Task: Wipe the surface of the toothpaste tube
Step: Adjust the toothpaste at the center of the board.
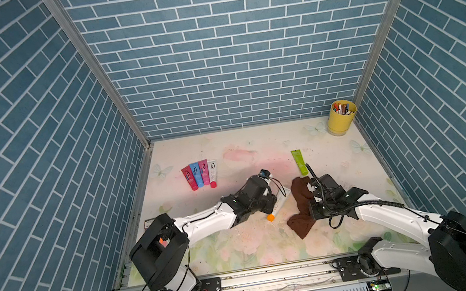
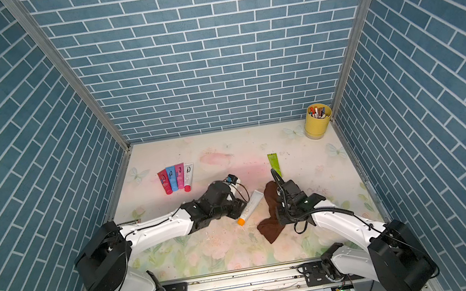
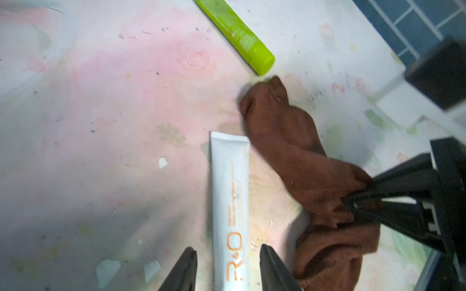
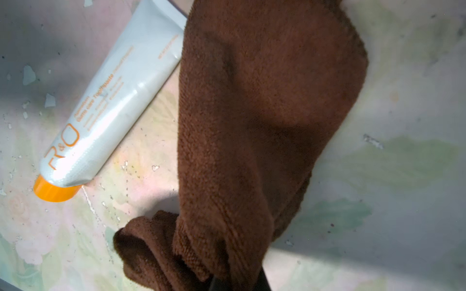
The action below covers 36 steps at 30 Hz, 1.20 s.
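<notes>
The left gripper [image 3: 228, 248], jaws apart, straddles the toothpaste tube [image 2: 250, 209], which lies flat on the table [image 2: 305, 154] and slants away rightward (orange cap [image 2: 240, 221] nearest). Just right of it, the brown cloth [image 2: 269, 228] hangs clamped in the right gripper [image 3: 349, 201], so wiping likely means sweeping leftward.

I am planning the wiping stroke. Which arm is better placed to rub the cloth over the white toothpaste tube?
Right. The right tool is shut on the brown cloth, which lies beside the white toothpaste tube. The left tool holds no cloth; its open jaws stand either side of the tube.
</notes>
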{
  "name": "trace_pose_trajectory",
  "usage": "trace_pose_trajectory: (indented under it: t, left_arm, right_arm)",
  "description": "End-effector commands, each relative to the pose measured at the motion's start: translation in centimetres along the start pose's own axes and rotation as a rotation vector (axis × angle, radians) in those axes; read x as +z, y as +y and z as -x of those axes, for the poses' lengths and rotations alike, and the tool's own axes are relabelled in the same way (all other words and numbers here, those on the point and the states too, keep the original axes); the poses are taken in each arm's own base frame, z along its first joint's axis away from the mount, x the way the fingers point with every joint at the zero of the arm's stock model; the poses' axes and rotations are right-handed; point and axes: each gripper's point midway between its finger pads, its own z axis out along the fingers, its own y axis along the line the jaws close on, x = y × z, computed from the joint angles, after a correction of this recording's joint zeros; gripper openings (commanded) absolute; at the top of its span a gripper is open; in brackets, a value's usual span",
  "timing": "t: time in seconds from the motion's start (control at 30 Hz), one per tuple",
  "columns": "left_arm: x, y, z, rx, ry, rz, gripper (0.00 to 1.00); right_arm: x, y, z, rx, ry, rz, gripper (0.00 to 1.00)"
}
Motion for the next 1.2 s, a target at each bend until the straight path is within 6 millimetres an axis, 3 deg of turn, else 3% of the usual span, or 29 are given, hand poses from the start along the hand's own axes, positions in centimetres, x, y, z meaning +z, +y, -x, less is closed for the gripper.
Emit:
trace_pose_trajectory:
  t: [0.0, 0.23, 0.5, 0.73, 0.9, 1.07, 1.17]
  left_arm:
    - [1.7, -0.9, -1.1, 0.038, 0.112, -0.164, 0.45]
    - [4.4, 0.7, -3.1, 0.070, 0.244, -0.168, 0.39]
    - [4.3, 2.0, -4.1, 0.077, 0.293, -0.145, 0.38]
    - [4.2, 1.3, -5.0, 0.065, 0.313, -0.197, 0.47]
    - [3.9, 0.8, -4.4, 0.053, 0.290, -0.221, 0.55]
    - [3.8, -0.7, -4.0, 0.020, 0.270, -0.310, 0.55]
    - [3.9, -1.3, -4.9, 0.008, 0.281, -0.346, 0.55]
  right_arm:
    - [0.2, 0.3, -0.3, -0.036, 0.018, 0.028, 0.00]
    - [0.1, 0.6, -0.3, -0.041, 0.010, 0.047, 0.00]
    - [0.3, 0.7, -0.4, -0.043, 0.019, 0.052, 0.00]
    - [0.4, 0.8, -0.3, -0.044, 0.023, 0.053, 0.00]
    - [0.4, 0.8, -0.3, -0.044, 0.023, 0.053, 0.00]
    - [0.4, 0.7, -0.4, -0.044, 0.024, 0.051, 0.00]
    - [0.4, 0.7, -0.3, -0.044, 0.021, 0.050, 0.00]
